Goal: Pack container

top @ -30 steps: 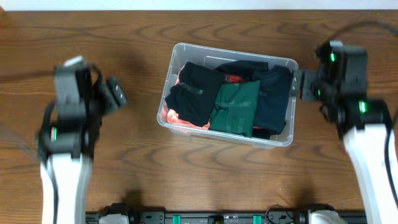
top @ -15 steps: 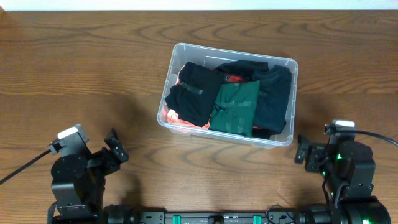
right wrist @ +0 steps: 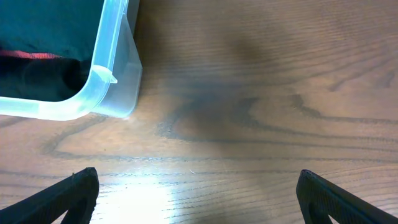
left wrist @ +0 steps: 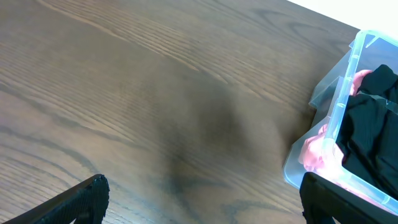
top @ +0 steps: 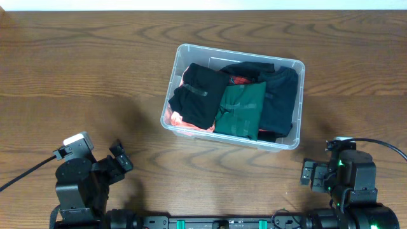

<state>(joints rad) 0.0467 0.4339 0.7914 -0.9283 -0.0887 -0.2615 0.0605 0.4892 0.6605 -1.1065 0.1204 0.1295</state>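
The clear plastic container (top: 301, 95) is sitting on the wooden table (top: 95, 76), above centre and a little to the right in the overhead view, slightly turned against the table's edges. Folded clothes are filling it: a black garment (top: 197, 92) is lying at its left, a dark green garment (top: 241, 108) in the middle and a navy garment (top: 280, 95) along the right wall, while orange-pink fabric (top: 175, 119) is showing beneath them at the lower left corner.

The left gripper (top: 119, 160) is hovering near the table's bottom edge, well apart from the container and to its lower left. In the left wrist view its jaws are standing wide apart, the fingertips (left wrist: 84, 198) sitting at the two lower corners with only wood between them, and the container's corner (left wrist: 345, 93) is showing at the right edge. The right gripper (top: 310, 175) is hanging below the container's lower right corner, also apart from it. Its jaws are spread wide too, and the bin's rounded corner (right wrist: 112, 68) is lying at the upper left of the right wrist view. A black cable (top: 381, 145) is arching over the table beside the right arm.

Compared with a second ago, both arms are pulled back towards the bottom edge; the right gripper was then just beside the container's right wall. The container and clothes are lying unchanged.
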